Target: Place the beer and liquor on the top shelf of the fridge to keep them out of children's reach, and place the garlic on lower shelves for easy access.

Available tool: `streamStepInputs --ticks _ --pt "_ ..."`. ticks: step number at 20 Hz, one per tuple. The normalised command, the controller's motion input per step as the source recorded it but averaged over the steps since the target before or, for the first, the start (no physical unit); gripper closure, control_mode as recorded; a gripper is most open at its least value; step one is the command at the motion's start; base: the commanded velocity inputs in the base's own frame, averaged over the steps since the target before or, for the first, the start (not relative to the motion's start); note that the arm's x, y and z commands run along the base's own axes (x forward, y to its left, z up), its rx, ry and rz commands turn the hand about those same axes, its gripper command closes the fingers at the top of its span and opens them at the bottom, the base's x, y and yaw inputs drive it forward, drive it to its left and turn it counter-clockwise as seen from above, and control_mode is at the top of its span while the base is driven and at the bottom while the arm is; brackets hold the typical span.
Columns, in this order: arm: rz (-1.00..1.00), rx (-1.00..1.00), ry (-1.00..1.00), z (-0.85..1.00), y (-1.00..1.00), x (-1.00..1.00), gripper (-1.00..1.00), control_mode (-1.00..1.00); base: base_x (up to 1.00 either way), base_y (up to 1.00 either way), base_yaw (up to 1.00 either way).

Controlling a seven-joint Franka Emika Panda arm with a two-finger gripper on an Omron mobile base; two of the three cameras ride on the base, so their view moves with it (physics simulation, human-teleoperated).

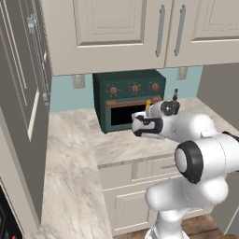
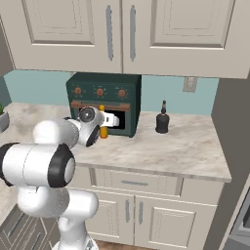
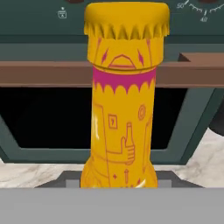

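The green oven [image 2: 103, 103] on the stone counter [image 2: 185, 146] is the landmark here, with pale cupboards [image 2: 122, 34] hanging above it. The robot arm [image 1: 196, 158] reaches in toward the oven's front.

The liquor [image 2: 162, 119], a squat black bottle, stands upright on the counter just to the right of the oven, well apart from the hand. Nothing is touching it.

The beer [image 3: 122, 109], a slim orange bottle with a yellow crimped cap, stands upright directly in front of the oven door, its neck level with the brown door handle. From the right base camera a bit of orange [image 2: 103, 131] shows both above and below the hand.

The gripper [image 2: 111, 120] is at the beer, right in front of the oven door. The hand camera looks straight at the bottle's neck from very close, so the bottle seems to sit between the fingers. Whether the fingers are pressing on it or just set around it cannot be told.

Judging by this, the task is at its first pickup. Neither bottle has reached the fridge's top shelf, and the garlic remains to be shelved too.
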Motion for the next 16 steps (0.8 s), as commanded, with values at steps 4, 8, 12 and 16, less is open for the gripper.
streamStepInputs --ticks 4,8,12,16 --pt "0.0 -0.01 0.0 1.0 -0.03 -0.68 1.0 -1.0 0.0 0.0 0.0" --pt "0.0 -0.05 0.0 1.0 0.0 -0.98 1.0 -1.0 0.0 0.0 0.0" --pt "0.02 -0.02 0.0 1.0 0.0 -1.0 1.0 -1.0 0.0 0.0 0.0" --pt "0.03 0.0 -0.01 1.0 0.0 -1.0 1.0 -1.0 0.0 0.0 0.0"
